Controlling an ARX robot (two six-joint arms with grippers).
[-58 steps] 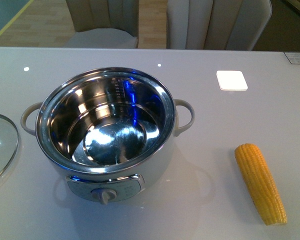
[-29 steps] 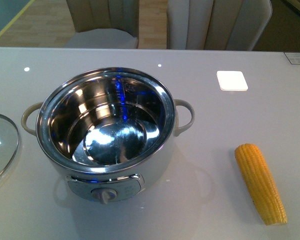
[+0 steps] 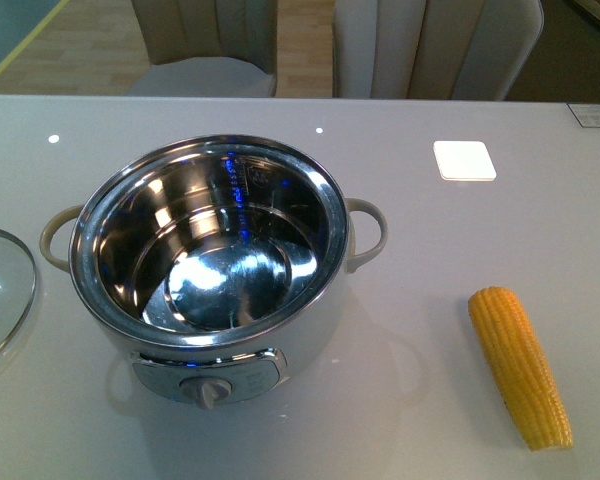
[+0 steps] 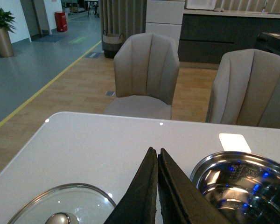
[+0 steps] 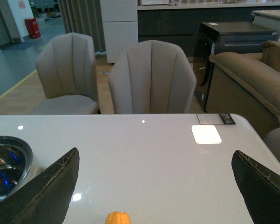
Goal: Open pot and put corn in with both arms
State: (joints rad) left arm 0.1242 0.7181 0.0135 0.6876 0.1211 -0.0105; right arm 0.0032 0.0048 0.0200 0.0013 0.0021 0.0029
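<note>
Found the pot [image 3: 336, 225] uncovered, front-left of the bench [image 3: 430, 90], glass lid [image 3: 0, 290] set aside at the left edge to clear it. Saw the corn [image 3: 518, 365] by the front-right corner. Noted left gripper [image 4: 157, 186] pinched closed, empty; right gripper [image 5: 155, 154] spread wide over the corn, presumably for grasping.

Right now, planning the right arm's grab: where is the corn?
Front view: the corn cob lies on the table to the right of the open pot, not touching it.
</note>
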